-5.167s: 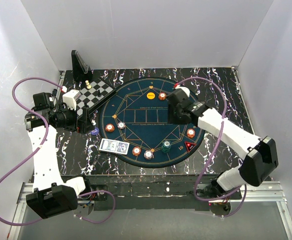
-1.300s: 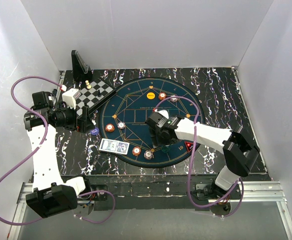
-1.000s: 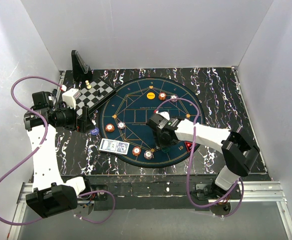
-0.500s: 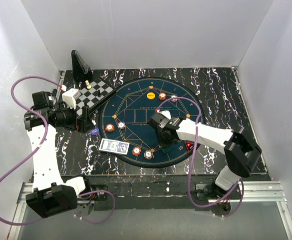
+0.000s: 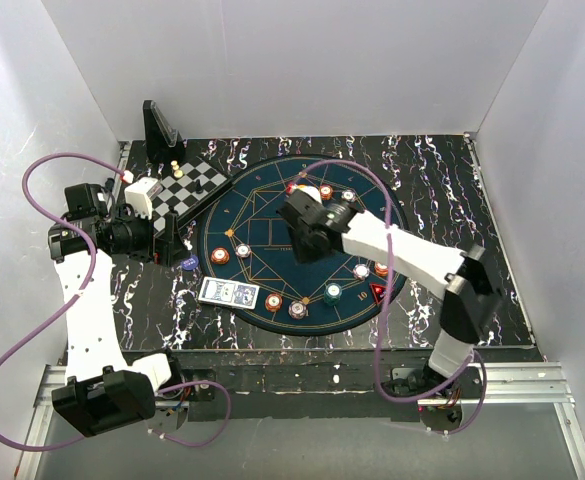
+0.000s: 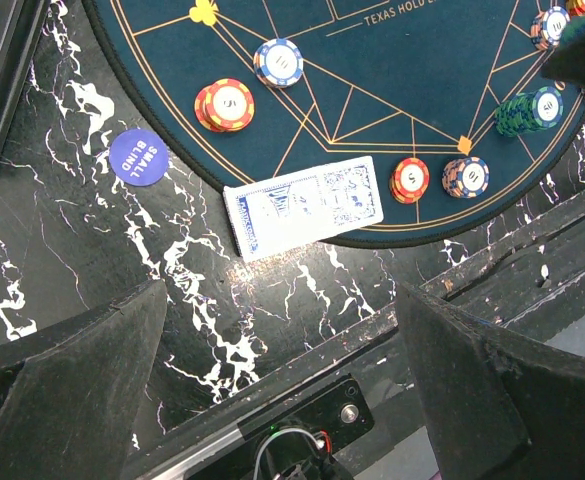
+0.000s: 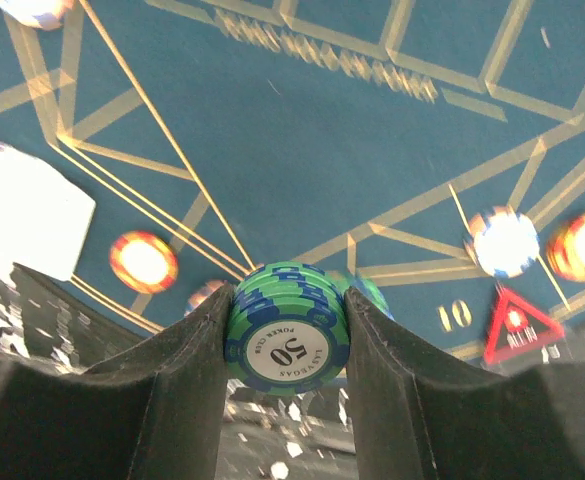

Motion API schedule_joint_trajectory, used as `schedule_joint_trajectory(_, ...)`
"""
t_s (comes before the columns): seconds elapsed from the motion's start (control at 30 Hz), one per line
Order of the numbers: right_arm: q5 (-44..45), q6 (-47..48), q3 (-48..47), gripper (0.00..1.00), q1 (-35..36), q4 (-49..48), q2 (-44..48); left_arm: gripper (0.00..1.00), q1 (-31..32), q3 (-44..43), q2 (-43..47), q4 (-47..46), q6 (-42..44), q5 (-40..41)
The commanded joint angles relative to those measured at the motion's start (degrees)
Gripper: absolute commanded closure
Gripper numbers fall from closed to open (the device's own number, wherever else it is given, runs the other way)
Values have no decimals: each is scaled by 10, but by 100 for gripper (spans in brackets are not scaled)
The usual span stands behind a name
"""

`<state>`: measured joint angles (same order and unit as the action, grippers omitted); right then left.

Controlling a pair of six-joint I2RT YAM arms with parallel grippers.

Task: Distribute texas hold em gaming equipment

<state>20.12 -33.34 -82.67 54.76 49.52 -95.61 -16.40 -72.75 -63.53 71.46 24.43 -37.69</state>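
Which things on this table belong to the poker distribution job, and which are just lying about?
Job:
- green chip stack, gripped in the right end effector
- orange chip stack
- white chip stack
- blue-backed cards
- small blind marker
- red triangle marker

Lying about:
- checkered board
- chess pieces
- black stand
- blue mat, only the surface

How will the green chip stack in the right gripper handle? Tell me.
The green chip stack looks like loose discs, pinched at the rims by the right gripper, so lower ones may slip out. Chips look rigid and round; dropped on edge, one would probably roll across the mat.
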Motion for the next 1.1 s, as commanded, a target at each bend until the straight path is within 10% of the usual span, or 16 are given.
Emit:
schedule_joint_trajectory(0.0,-18,48,-154,63,4,6,-114,0,-3,2,5,-7,-2,-11)
schedule_joint_trajectory(0.37,-45,75,-448,64,2,21,-370,0,-3,3,2,-15,-3,-12)
schedule_joint_trajectory(1.07,-92,62,-499,56,-32,-13,-481,0,-3,20,-5,-30,4,-7)
